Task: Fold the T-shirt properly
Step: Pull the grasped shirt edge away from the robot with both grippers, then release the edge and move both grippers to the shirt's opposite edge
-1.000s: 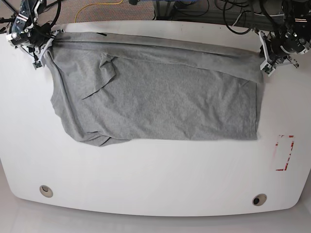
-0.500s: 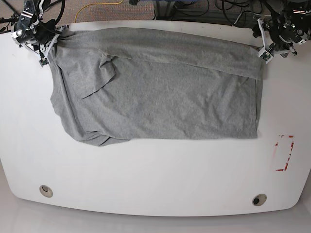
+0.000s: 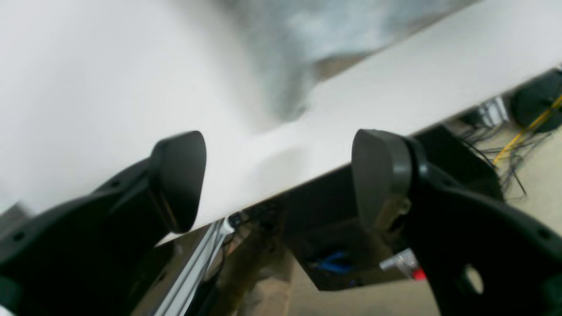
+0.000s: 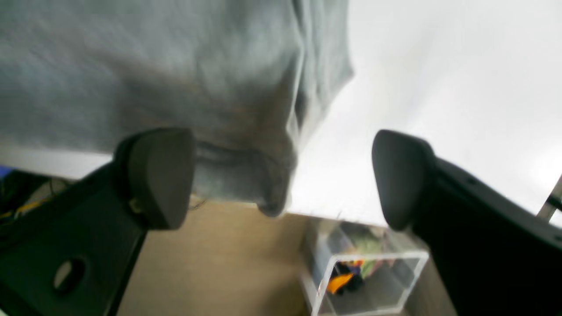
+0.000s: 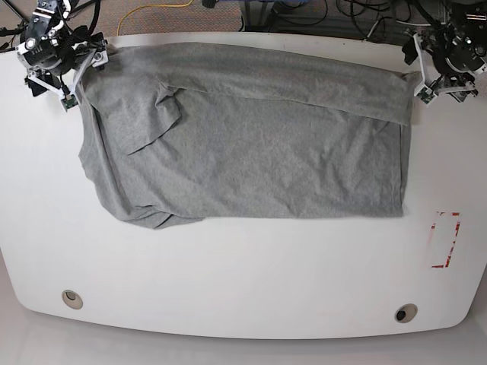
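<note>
Both pincers are seen spread wide and empty: right gripper (image 4: 281,175) beside the T-shirt (image 5: 251,137) corner, left gripper (image 3: 276,175) at the white table (image 5: 243,281) edge.

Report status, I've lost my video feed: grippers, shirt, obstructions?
Left gripper open, empty. Right gripper open, empty, at the shirt's corner. T-shirt flat on the table, far edge folded over. Nothing in the way.
</note>
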